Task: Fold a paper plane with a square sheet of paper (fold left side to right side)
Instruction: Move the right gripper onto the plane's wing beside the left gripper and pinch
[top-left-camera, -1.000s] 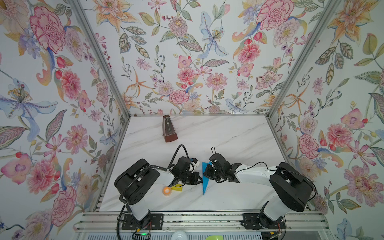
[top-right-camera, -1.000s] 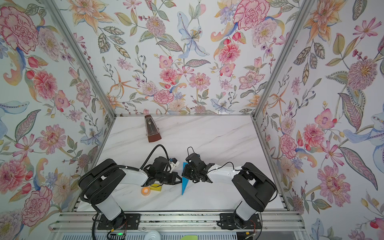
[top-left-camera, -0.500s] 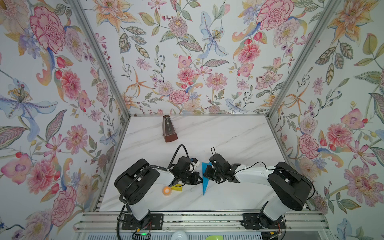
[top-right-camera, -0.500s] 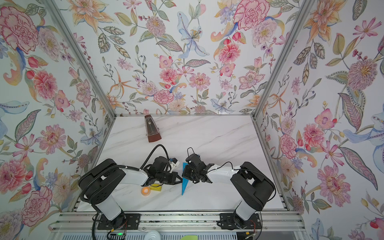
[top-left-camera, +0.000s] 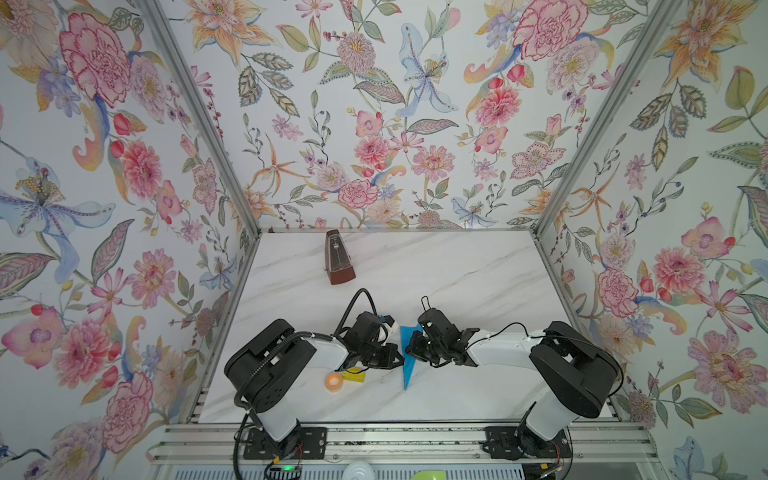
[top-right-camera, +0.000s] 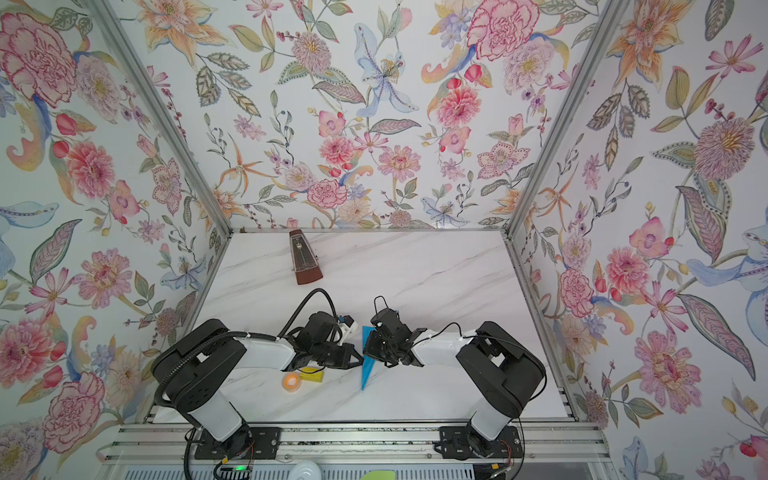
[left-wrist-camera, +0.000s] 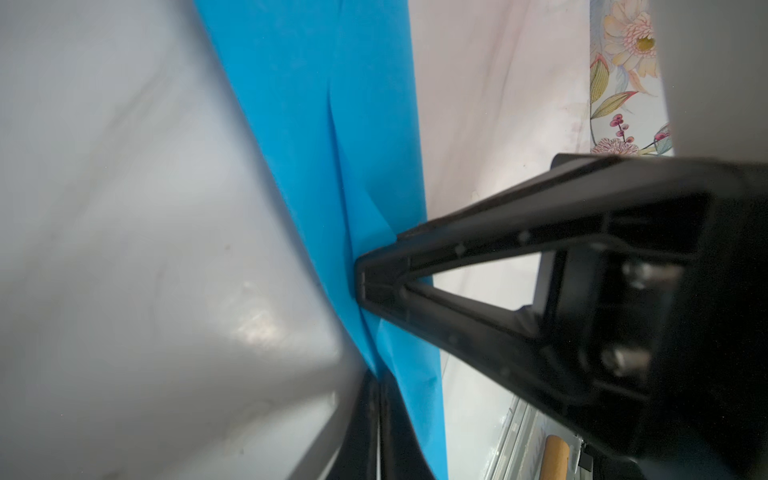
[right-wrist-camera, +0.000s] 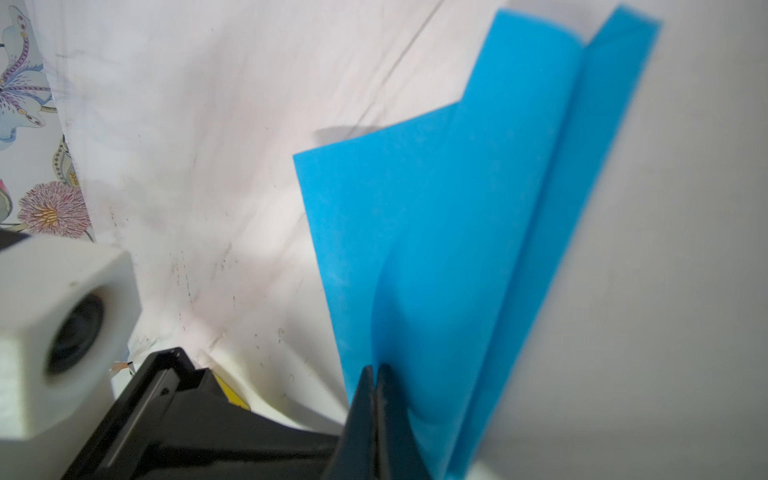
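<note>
The square sheet of paper is folded into a narrow bright blue paper plane (top-left-camera: 407, 374) near the table's front centre, in both top views, its point toward the front edge. My left gripper (top-left-camera: 400, 360) reaches it from the left and my right gripper (top-left-camera: 409, 355) from the right, their tips almost meeting at its middle. In the left wrist view the left gripper (left-wrist-camera: 377, 386) is shut with the plane's (left-wrist-camera: 316, 104) edge running into its tips. In the right wrist view the right gripper (right-wrist-camera: 376, 374) is shut on a layer of the plane (right-wrist-camera: 436, 228) that curves up from it.
A brown metronome (top-left-camera: 338, 259) stands at the back left of the marble table (top-left-camera: 478, 270). An orange tape roll (top-left-camera: 333, 381) and a small yellow block (top-left-camera: 354, 375) lie just under the left arm's wrist. Floral walls close in three sides.
</note>
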